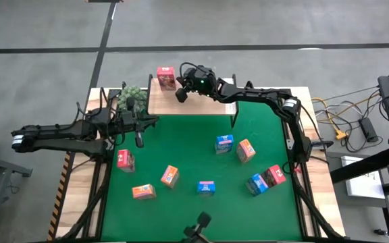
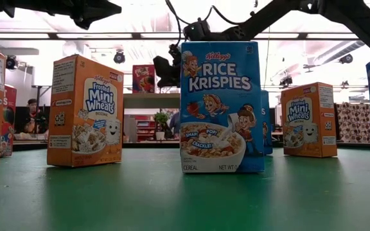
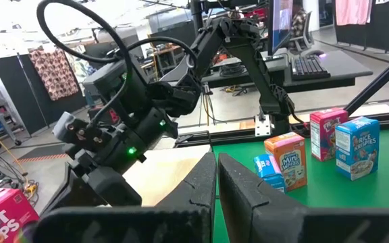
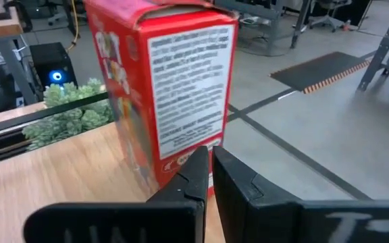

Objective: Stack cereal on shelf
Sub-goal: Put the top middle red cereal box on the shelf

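Observation:
A pink-red cereal box [image 1: 165, 77] stands upright on the light wood shelf [image 1: 194, 101] at the table's far side; the low view shows it there too [image 2: 144, 78]. My right gripper [image 4: 210, 165] is shut, level, with its tips right at the lower part of the box's narrow printed side [image 4: 184, 128]. In the high view it [image 1: 180, 94] sits just right of the box. My left gripper [image 3: 216, 182] is shut, holds nothing, and hangs over the mat's far left [image 1: 152, 121], pointing toward the shelf. Several more cereal boxes stand on the green mat [image 1: 194, 155]. My right gripper's shut fingertips [image 4: 198, 169] stand level against the lower part of the box's narrow side [image 4: 181, 152], near its bottom edge. I cannot tell whether they touch it. The box stands upright with its base on the shelf.
On the mat stand blue boxes [image 1: 224, 143] [image 1: 206, 187] [image 1: 256, 183], orange ones [image 1: 246, 150] [image 1: 170, 176] [image 1: 143, 192] and pink-red ones [image 1: 125, 160] [image 1: 275, 175]. A green plant [image 1: 130, 94] sits left of the shelf. The shelf's right half is bare wood.

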`<action>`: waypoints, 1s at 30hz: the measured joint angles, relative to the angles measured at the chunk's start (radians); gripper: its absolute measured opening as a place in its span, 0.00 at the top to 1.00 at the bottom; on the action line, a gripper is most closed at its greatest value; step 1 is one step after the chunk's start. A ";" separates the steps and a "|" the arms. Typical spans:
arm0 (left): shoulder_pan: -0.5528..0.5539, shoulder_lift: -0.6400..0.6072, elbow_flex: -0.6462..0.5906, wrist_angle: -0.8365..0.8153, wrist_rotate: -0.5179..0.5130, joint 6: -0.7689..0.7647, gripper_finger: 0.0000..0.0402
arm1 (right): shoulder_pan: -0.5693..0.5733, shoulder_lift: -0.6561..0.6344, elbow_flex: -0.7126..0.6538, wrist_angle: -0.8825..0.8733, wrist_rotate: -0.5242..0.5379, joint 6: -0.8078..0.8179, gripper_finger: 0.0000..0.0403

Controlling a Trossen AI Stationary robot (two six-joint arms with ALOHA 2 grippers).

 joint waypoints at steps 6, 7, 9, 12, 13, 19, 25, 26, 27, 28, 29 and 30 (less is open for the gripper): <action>0.000 0.000 0.000 0.009 0.000 0.005 1.00 | 0.002 0.008 0.000 0.040 0.000 0.001 0.97; 0.000 0.000 0.000 0.009 0.000 0.008 1.00 | 0.002 0.011 0.000 0.056 0.000 0.001 0.97; 0.000 0.000 0.000 0.010 0.000 0.009 1.00 | 0.002 0.011 0.000 0.058 -0.001 0.011 0.97; 0.000 -0.002 0.000 0.010 0.000 0.010 1.00 | 0.002 0.010 0.000 0.032 0.000 0.011 0.97; 0.000 -0.003 0.000 0.010 0.000 0.010 1.00 | 0.002 0.007 0.000 0.012 -0.001 0.011 0.97; 0.000 -0.003 0.000 0.008 0.000 0.010 1.00 | 0.015 -0.008 0.000 -0.043 -0.001 0.038 0.97; 0.000 -0.002 0.000 0.019 0.000 0.010 1.00 | 0.018 0.022 0.001 0.100 0.000 0.067 0.97; 0.000 -0.002 0.000 0.019 0.000 0.010 1.00 | 0.018 0.028 0.001 0.105 0.001 0.066 0.97; 0.000 -0.002 0.000 0.019 0.000 0.010 1.00 | 0.018 0.032 0.001 0.107 0.001 0.066 0.97; 0.000 -0.002 0.000 0.020 0.000 0.010 1.00 | 0.017 0.034 0.001 0.100 0.002 0.066 0.97; 0.000 -0.002 0.000 0.020 0.000 0.010 1.00 | 0.017 0.034 0.000 0.096 0.003 0.066 0.97; 0.000 -0.002 0.000 0.020 0.000 0.010 1.00 | 0.017 0.034 0.000 0.092 0.004 0.066 0.97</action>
